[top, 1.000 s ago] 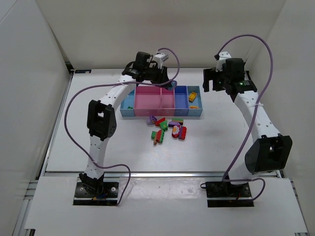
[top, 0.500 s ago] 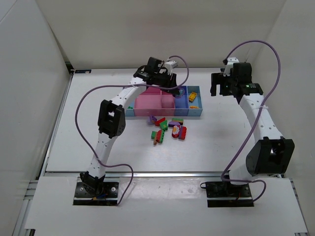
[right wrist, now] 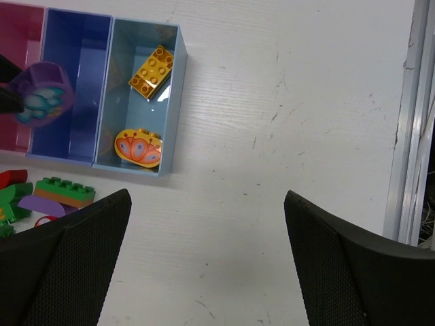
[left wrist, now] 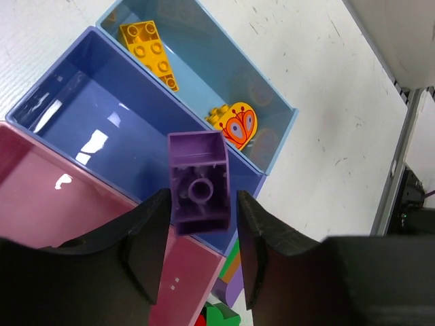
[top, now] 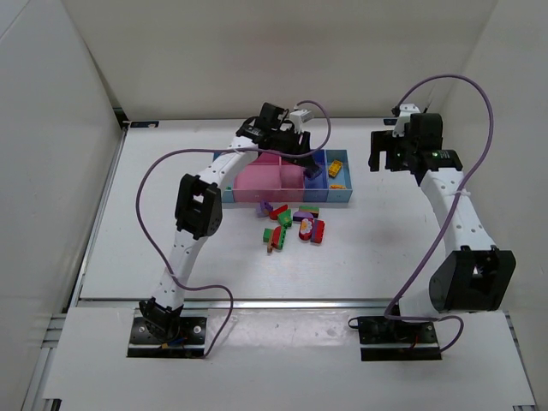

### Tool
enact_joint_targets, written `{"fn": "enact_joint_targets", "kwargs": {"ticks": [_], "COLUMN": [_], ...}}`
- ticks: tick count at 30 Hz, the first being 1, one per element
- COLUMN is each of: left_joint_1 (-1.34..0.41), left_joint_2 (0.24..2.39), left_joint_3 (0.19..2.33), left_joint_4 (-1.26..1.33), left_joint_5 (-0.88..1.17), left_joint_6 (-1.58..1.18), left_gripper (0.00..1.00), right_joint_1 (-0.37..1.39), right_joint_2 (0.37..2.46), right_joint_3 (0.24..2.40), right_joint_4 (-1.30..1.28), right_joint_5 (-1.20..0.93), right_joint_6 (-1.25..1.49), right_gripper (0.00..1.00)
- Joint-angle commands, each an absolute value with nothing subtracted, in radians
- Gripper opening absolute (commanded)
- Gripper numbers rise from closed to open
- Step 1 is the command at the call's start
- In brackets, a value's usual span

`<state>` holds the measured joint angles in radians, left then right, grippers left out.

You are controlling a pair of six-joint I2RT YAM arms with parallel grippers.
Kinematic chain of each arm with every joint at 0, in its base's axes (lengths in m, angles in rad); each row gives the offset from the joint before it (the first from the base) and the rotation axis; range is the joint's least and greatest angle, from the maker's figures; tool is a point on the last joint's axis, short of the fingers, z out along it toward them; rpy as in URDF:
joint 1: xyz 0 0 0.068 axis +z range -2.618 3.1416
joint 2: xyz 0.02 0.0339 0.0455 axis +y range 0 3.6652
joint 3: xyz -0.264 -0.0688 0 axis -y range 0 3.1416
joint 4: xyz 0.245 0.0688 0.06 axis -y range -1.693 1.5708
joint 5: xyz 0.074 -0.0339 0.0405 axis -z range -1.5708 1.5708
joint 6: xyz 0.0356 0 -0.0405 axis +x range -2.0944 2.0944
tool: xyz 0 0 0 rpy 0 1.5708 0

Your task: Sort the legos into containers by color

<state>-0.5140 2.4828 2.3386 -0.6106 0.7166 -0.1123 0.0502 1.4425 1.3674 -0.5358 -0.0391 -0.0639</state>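
The left claw (left wrist: 200, 204) hangs over the row of bins (top: 336, 202) near the upper middle of the overhead view, with a purple brick (left wrist: 198, 183) between its two dark fingers, hollow underside toward the wrist camera. The brick lies against the finger on the left of that view, and a thin sliver of background shows beside the other finger. I cannot tell whether the pads are pinching it or have just let go. Under the brick is the darker blue bin (left wrist: 81, 102), close to its near wall. The pink bin (left wrist: 41, 197) adjoins that bin at the lower left of the frame, and the light blue end bin (left wrist: 224, 75) adjoins it at the upper right.

The end bin holds a yellow brick (right wrist: 153, 70) toward its far end and an orange butterfly piece (right wrist: 139, 148) nearer its front wall, the two apart. The darker blue bin's floor looks bare and glossy.

The loose legos (top: 291, 224) lie in a tight cluster just below the bins' front wall in the overhead view, red, green and purple ones touching.

The right claw (right wrist: 207, 197) hovers with its fingers spread wide and nothing between them, right of the end bin. Beneath it is bare white tabletop (right wrist: 306, 102), running to a metal rail (right wrist: 406, 136) along the right edge of the frame. In the overhead view, bare tabletop also spreads left of the bins and below the cluster.
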Motion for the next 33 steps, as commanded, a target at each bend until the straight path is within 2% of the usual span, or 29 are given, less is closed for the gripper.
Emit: {"fn": "enact_joint_targets", "kwargs": {"ticks": [1,6,9,12,14,17,20,24,26,30,33], "left_joint_1": [-0.526,-0.526,-0.523,-0.494,-0.457,-0.411,-0.359,-0.302,-0.295,-0.343,-0.389], "left_joint_2": [2.47,2.457,2.445,2.367,2.274,2.191,2.099,1.997,1.945,1.748,1.674], "left_joint_3": [2.391,2.391,2.387,2.311,2.22,2.204,2.136,2.027,1.964,1.691,1.581], "left_joint_4": [-0.612,-0.6,-0.578,-0.435,-0.28,-0.285,-0.32,-0.434,-0.516,-0.584,-0.655], "left_joint_5": [0.762,0.767,0.782,0.795,0.766,0.712,0.68,0.707,0.722,0.727,0.719], "left_joint_6": [-0.11,-0.095,-0.104,-0.222,-0.285,-0.282,-0.255,-0.197,-0.068,0.191,0.365], "left_gripper": [0.55,0.67,0.68,0.66,0.67,0.68,0.69,0.67,0.63,0.63,0.62], "right_joint_1": [0.044,0.044,0.044,0.044,0.041,0.047,0.084,0.138,0.158,0.193,0.221], "right_joint_2": [1.404,1.396,1.396,1.373,1.329,1.238,1.23,1.294,1.319,1.361,1.382], "right_joint_3": [1.347,1.33,1.324,1.292,1.22,1.123,1.111,1.115,1.121,1.123,1.12], "right_joint_4": [-0.546,-0.542,-0.538,-0.535,-0.52,-0.549,-0.705,-0.747,-0.723,-0.643,-0.615], "right_joint_5": [-0.061,-0.075,-0.11,-0.25,-0.415,-0.684,-0.825,-0.845,-0.831,-0.754,-0.703], "right_joint_6": [-0.077,-0.078,-0.098,-0.199,-0.279,-0.498,-0.784,-0.835,-0.804,-0.761,-0.755], "right_gripper": [0.96,0.96,0.94,0.9,0.87,0.87,0.86,0.87,0.87,0.86,0.85]}}
